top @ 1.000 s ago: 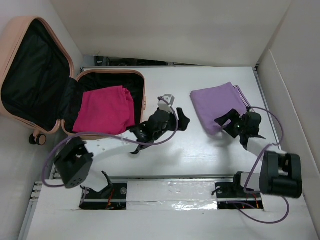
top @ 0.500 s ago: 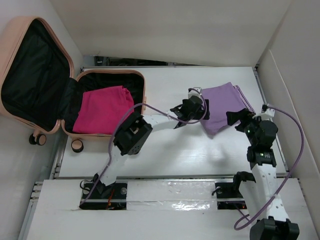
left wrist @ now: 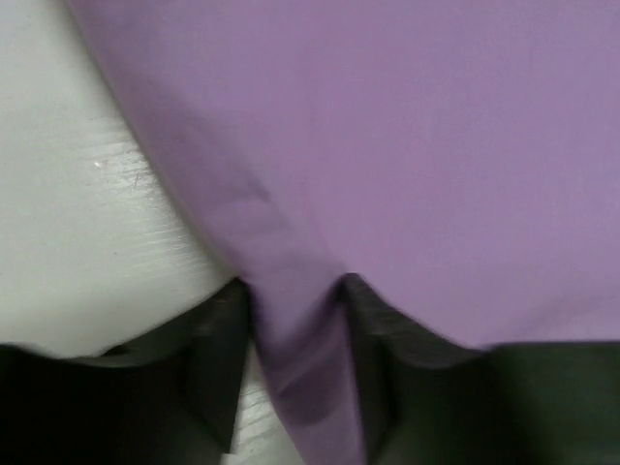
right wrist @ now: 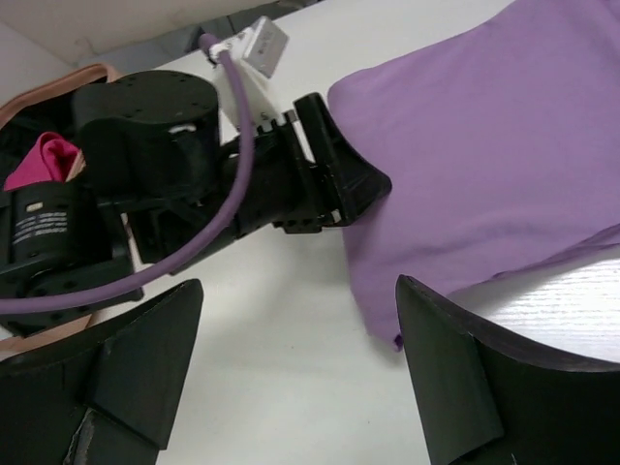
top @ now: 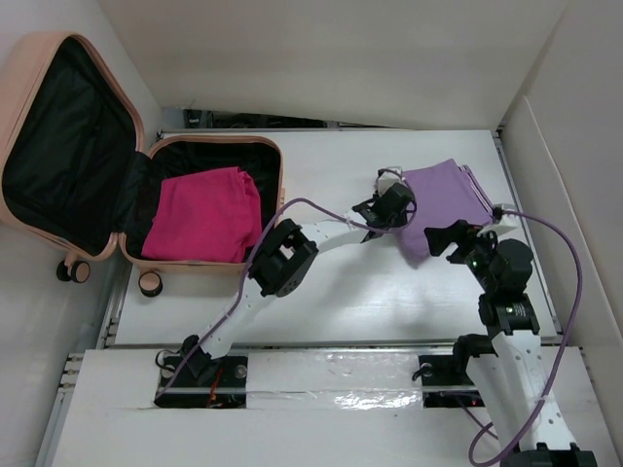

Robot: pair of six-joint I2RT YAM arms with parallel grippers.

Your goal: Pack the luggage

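Fold of purple cloth [left wrist: 407,145] tight in left gripper [left wrist: 295,291], its fingers [left wrist: 218,358] blurred, dark; right gripper [right wrist: 295,291] wide open, empty.

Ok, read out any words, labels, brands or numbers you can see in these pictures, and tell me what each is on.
White lettering on the black joint housing of the left arm, seen in the right wrist view: a few lines, too small and blurred to read.
luggage, pink cloth, purple cloth: no text, brand or number visible.
No other print shows in any view.
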